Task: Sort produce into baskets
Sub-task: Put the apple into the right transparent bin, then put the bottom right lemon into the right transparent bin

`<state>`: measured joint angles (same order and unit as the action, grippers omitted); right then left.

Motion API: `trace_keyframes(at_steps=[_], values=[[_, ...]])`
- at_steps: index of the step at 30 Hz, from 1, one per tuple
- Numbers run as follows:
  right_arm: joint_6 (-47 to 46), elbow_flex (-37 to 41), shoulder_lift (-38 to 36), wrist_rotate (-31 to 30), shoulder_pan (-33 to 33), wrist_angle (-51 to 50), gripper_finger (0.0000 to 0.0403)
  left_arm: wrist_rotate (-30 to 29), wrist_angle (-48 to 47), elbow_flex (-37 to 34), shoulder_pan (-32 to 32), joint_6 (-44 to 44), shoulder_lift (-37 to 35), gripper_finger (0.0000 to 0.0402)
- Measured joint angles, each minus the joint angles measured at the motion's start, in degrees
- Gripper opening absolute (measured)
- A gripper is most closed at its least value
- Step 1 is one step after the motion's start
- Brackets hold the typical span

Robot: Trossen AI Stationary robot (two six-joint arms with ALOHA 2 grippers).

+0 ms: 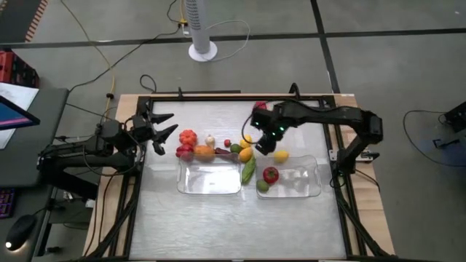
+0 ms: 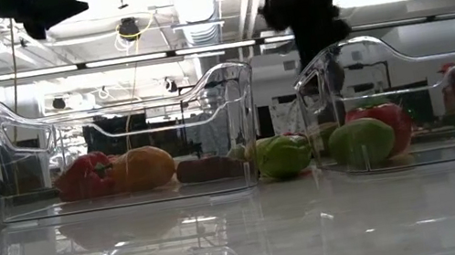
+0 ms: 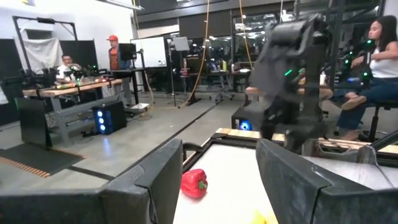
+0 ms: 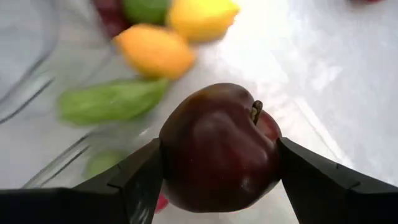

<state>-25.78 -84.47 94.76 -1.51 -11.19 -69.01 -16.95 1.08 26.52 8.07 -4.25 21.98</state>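
Note:
My right gripper [image 1: 263,143] is shut on a dark red apple [image 4: 217,146], above the table just beyond the far left corner of the right clear basket [image 1: 309,191]. That basket holds a red tomato [image 1: 271,174] and a green piece [image 1: 263,186]. The left clear basket [image 1: 191,185] stands beside it. Loose produce lies along the baskets' far side: a red pepper [image 1: 188,136], a white bulb [image 1: 210,140], an orange piece [image 1: 204,152], a yellow-orange piece [image 1: 245,154], a cucumber [image 1: 249,169] and a lemon [image 1: 280,155]. My left gripper [image 1: 163,132] is open and empty at the table's left. My right gripper pinches the apple's two opposite sides [image 4: 168,155] between its two fingers [image 4: 140,180], around its widest part. The apple's stem [image 4: 255,111] faces up toward the wrist. The apple is lifted clear of the table, above the cucumber and the basket rim.
A second red pepper [image 1: 260,106] lies at the table's far side and shows in the left wrist view [image 3: 194,182]. A black frame [image 1: 218,98] runs around the work area. People sit at desks in the room beyond the table [image 3: 379,56].

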Motion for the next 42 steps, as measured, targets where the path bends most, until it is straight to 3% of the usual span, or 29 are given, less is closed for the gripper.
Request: trace_keyframes(at_steps=[10,17,24,33,42], values=[[-13.18,8.04,-7.22,-0.2,15.1,-3.81,0.0318,0.02,-0.18,0.02,-0.01,0.39,-0.02,0.0192],[-18.19,12.01,-7.34,-0.1,20.0,-2.91,0.0387,-0.2,-0.26,0.02,-0.01,0.28,-0.01,0.0192],[-17.05,11.06,-7.92,-0.25,14.78,-3.6,0.0381,-0.2,-0.98,0.01,-0.01,0.8,0.0,0.0192],[-13.73,10.78,-4.04,-0.11,-0.82,-5.32,0.0377,-0.17,-1.71,0.01,-0.01,1.01,-0.01,0.0192],[-6.68,10.75,5.44,8.0,-8.29,-5.44,0.0377,-0.13,-1.69,0.01,-0.01,0.96,0.0,0.0192]])
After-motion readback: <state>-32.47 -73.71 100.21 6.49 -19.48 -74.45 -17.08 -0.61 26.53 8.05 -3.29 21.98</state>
